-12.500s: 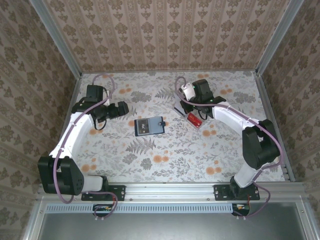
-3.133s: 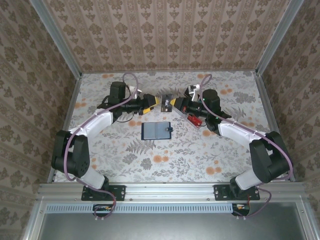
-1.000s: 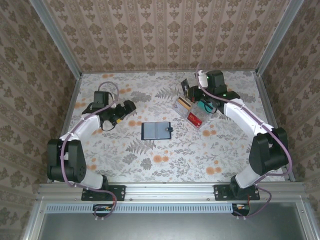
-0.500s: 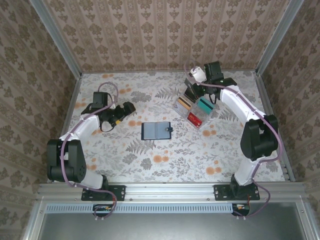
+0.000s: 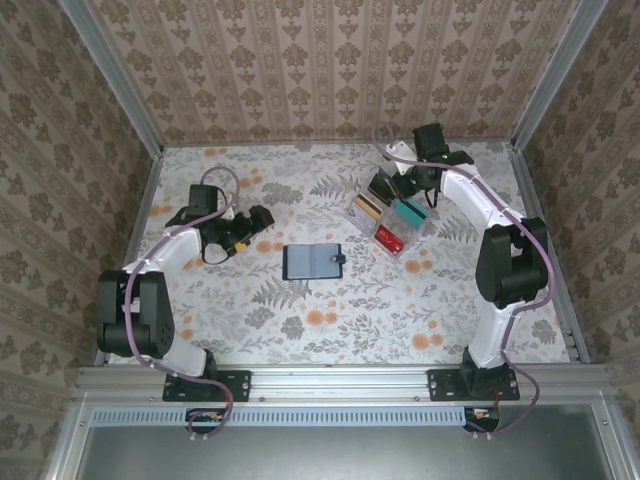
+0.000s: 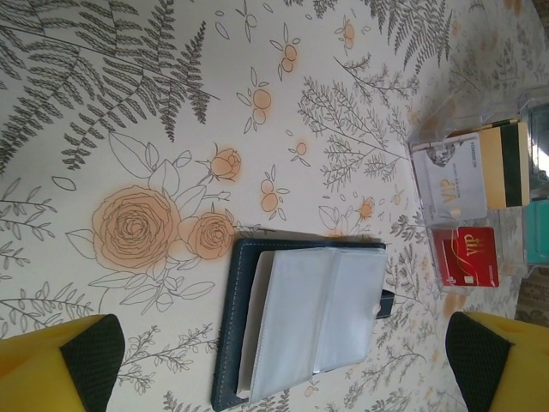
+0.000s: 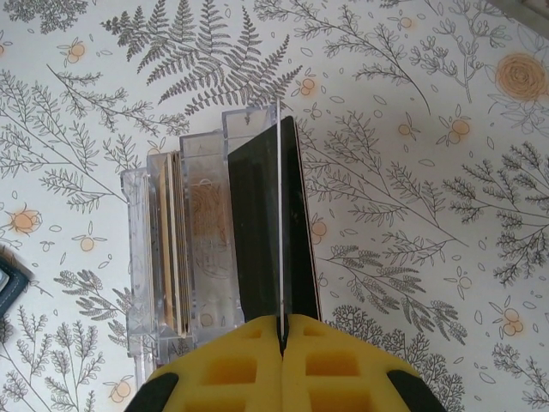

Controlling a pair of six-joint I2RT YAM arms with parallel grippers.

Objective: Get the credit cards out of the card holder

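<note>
I am looking at a table [image 5: 300, 320] covered in a flat printed sheet of grey ferns and orange roses. The card holder [image 6: 300, 322] is lying open and flat near the middle of it, well apart from both arms. Its navy cover is showing a stitched, leathery edge, its inside is showing pale grey-blue sleeves with a slight sheen, and a small dark tab [image 6: 386, 302] is sticking out of one short side.

Further right, a clear hard plastic tray [image 7: 135, 257] with thin upright dividers is sitting on the table. In it a glossy white card [image 6: 450, 176] and a yellow and black card [image 6: 504, 163] are standing side by side, and a red card [image 6: 467, 257] is resting in the compartment nearer the arms. Something teal beside it is being cut off by the picture's edge.

The left gripper [image 6: 283, 339] is hovering over the table short of the card holder with its yellow, dark-padded fingers [image 6: 90, 356] spread as wide as they go, holding nothing.

The right gripper [image 7: 281, 329] is pinching its ribbed yellow pads tight on a thin dark card [image 7: 257, 232], which it is holding on edge over the tray, next to a slot packed with tan cards [image 7: 171, 240]. The dark card is facing me nearly edge-on, so I cannot read its face, nor tell whether its far end is sitting inside a slot or just above it.
</note>
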